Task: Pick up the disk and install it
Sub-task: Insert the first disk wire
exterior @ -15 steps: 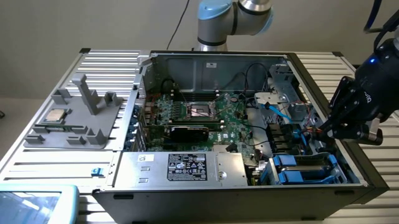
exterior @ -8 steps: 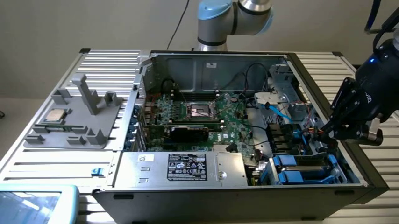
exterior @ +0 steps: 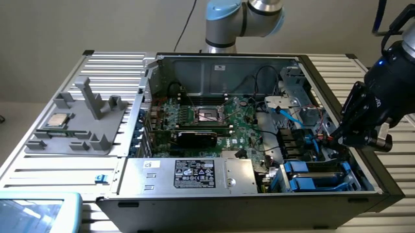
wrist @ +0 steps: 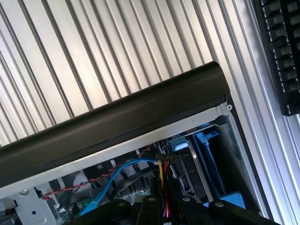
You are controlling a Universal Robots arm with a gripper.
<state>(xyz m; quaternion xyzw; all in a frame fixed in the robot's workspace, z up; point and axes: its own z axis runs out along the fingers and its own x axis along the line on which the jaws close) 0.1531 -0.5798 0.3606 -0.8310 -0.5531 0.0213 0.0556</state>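
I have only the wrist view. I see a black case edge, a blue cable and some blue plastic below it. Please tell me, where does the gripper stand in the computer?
Observer: The gripper reaches down into the open computer case along its side at the exterior view's right. It is just beyond the blue drive carriers, which sit in the corner nearest that camera.
Operator: Thank you. Is something lying on the table outside the case?
Observer: Yes. A grey tray lies on the table at the exterior view's left, with a square silver chip on it.
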